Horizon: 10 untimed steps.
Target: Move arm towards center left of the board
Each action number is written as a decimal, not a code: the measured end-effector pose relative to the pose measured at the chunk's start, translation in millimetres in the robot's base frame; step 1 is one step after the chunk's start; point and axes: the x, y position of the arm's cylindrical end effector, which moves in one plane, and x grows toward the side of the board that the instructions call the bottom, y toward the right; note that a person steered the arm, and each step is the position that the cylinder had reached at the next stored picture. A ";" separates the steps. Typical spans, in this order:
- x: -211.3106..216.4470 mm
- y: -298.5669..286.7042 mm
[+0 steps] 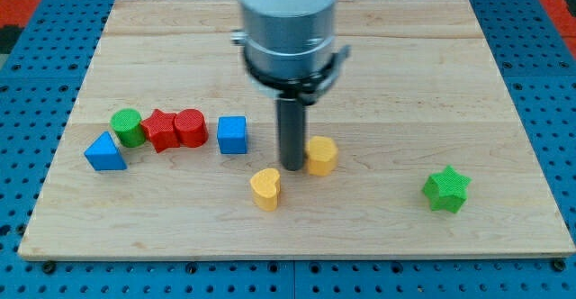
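Currently my tip point(292, 166) sits near the board's centre, touching or just beside the left face of the yellow rounded block point(322, 155). No jaws are fitted; the bare rod holds nothing. Nearer and slightly left lies the yellow heart-shaped block point(265, 189). Left of my tip stand the blue cube point(232, 134), then the red cylinder point(191, 127), the red star-like block point(161, 130), the green cylinder point(128, 127) and the blue triangular block point(105, 152). The green star block point(446, 189) lies well apart, right. I judge the travel to the wooden board point(405, 56)'s centre left largely outstanding.
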 end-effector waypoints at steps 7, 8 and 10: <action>-45.0 19.2; -77.1 -6.4; -121.3 -201.6</action>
